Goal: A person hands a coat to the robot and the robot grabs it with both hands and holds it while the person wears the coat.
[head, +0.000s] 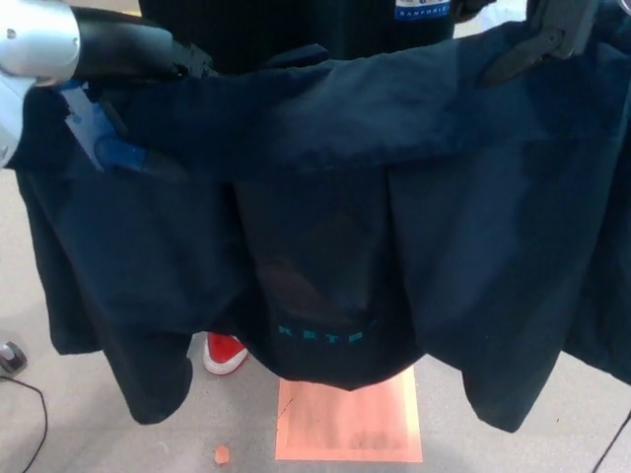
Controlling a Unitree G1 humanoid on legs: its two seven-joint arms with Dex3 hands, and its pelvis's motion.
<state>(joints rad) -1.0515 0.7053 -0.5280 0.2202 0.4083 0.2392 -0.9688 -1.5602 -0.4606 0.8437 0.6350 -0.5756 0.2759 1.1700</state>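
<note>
- You are in the holding step: the coat (325, 187) hangs spread across the view, its upper edge stretched between the two hands, its panels dropping toward the floor (39, 414).
- Your left hand (113, 148) is at the coat's upper left corner; a dark finger with blue on it lies pressed into the cloth, so it reads as pinching the coat there.
- Your right hand (547, 34) is at the upper right corner, a black finger laid along the folded edge, clamped on the fabric as far as you can see.
- The person (394, 12) stands just behind the coat; only a dark top with a label at the upper edge and one red shoe (225, 353) below the hem show.
- Next, I judge, you need to keep both corners level and taut, so the armholes stay open while the person turns and reaches in; a slack corner could let the coat sag or slip.
- The floor is pale grey, with an orange mat (347, 419) under the hem, a small orange scrap (222, 454) beside it and a black cable (28, 399) at the left.
</note>
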